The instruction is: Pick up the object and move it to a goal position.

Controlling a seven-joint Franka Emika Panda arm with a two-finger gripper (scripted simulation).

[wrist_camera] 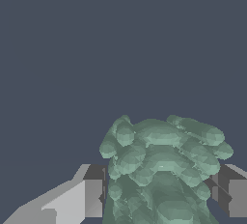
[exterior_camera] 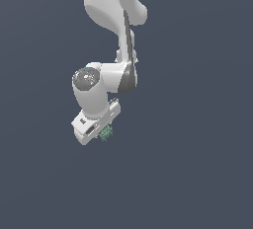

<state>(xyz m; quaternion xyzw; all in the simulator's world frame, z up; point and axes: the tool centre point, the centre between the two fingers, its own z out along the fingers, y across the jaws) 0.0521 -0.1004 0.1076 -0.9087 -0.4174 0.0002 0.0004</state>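
Object gripped; carry to the goal looks still to come.

Green bumpy object (exterior_camera: 105,133) sits between the fingertips of the white gripper (exterior_camera: 101,133), at about 7 o'clock from the arm's elbow joint in the exterior view. Wrist view: the lump (wrist_camera: 161,170) fills the gap, one grey finger (wrist_camera: 91,198) at its 9 o'clock side and the other at its 3 o'clock side, both against it, so the pincer is pinching the object. Pick-up judged done. No goal marker visible, so distance left cannot be told. Surroundings: uniform dark blue-grey in both views; no table edge, shadow or wall to be made out.
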